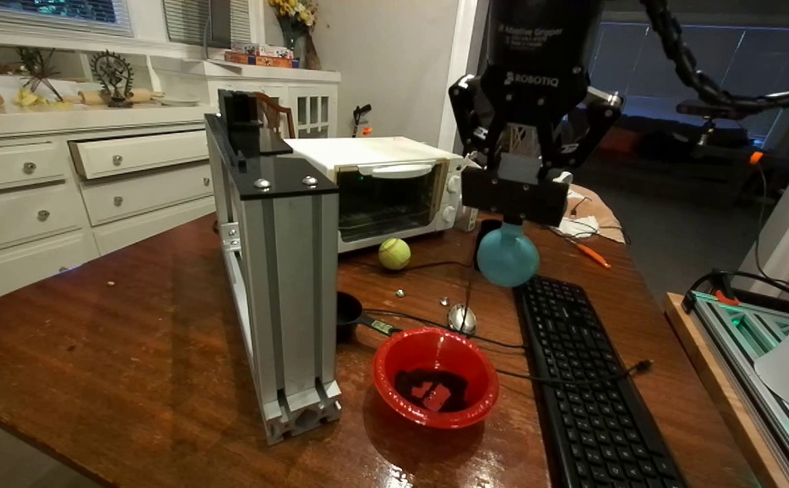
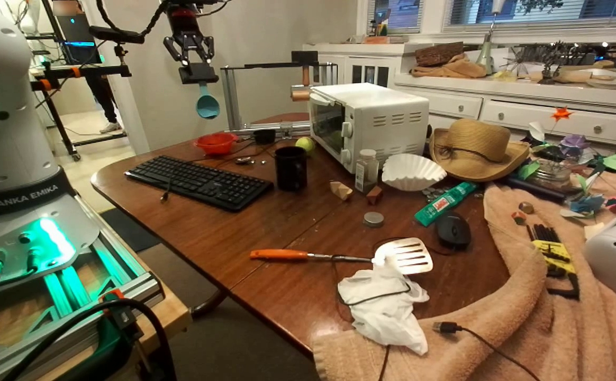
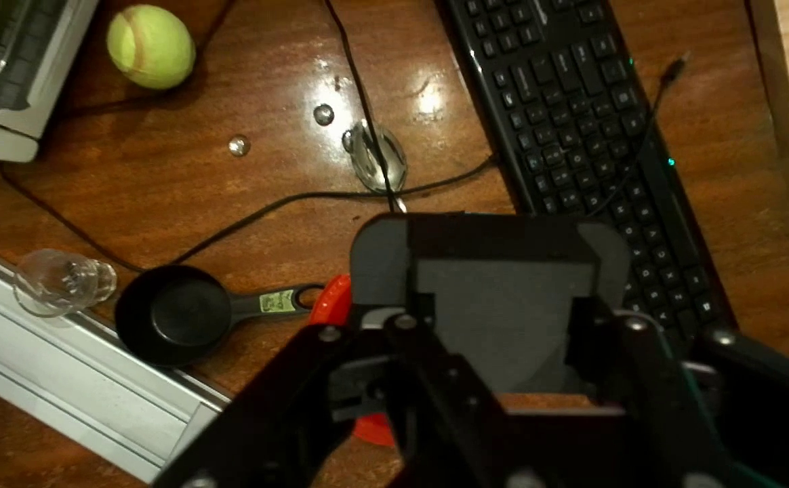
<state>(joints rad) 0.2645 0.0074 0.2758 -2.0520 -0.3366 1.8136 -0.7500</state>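
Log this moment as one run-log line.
fingers: closed on black block | blue scoop: below it, above table | red bowl: on table, beside keyboard | tennis ball: before toaster oven

In an exterior view, a blind-covered window (image 1: pixel 42 19) stood at ten o'clock above a white cabinet (image 1: pixel 15 210) at nine, one drawer (image 1: pixel 157 152) ajar. A plain wall (image 1: pixel 388 74) rose at twelve, a dim, bluish window (image 1: pixel 665 74) at two; the wooden table (image 1: pixel 394 468) gleamed at six.
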